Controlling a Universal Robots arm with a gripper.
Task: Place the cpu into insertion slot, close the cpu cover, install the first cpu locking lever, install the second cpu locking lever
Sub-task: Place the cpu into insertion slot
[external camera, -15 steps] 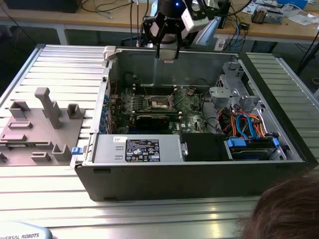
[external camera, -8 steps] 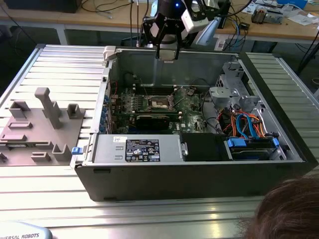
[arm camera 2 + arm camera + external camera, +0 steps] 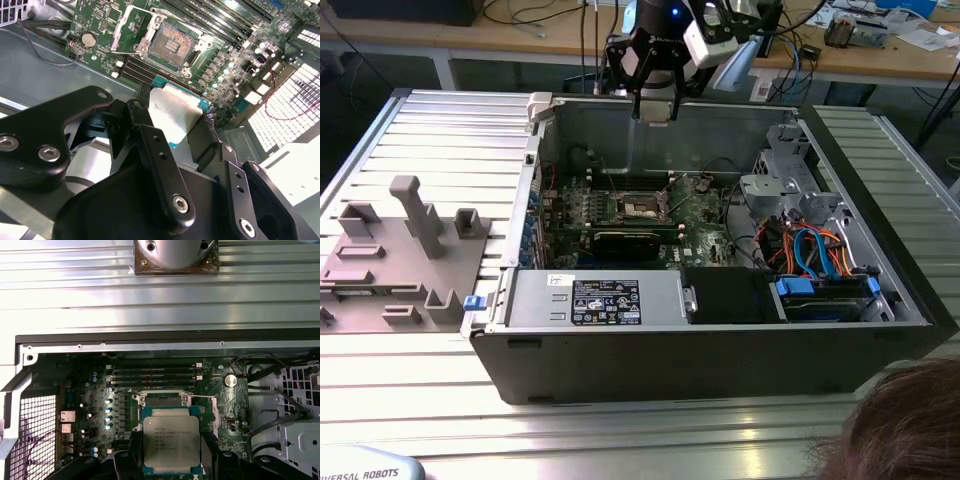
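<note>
My gripper [image 3: 655,104] hangs above the back of the open computer case [image 3: 710,355], shut on the cpu [image 3: 171,444]. The cpu is a square chip with a dull silver top and a green edge. In both wrist views the black fingers [image 3: 133,452] press on two opposite sides of it. The cpu [image 3: 176,111] is in the air over the green motherboard [image 3: 225,60]. The insertion slot [image 3: 171,44] lies bare beyond it, its dark contact field showing. The cpu cover [image 3: 131,31] stands swung open beside the slot. In the exterior view the insertion slot [image 3: 645,207] sits mid-board, below the gripper.
A power supply box [image 3: 595,300] fills the case's near side. A drive bay with blue and orange cables [image 3: 820,255] sits at the exterior view's right. A grey fixture block [image 3: 400,250] lies outside the case at the left. A person's head [image 3: 910,430] shows at the lower right.
</note>
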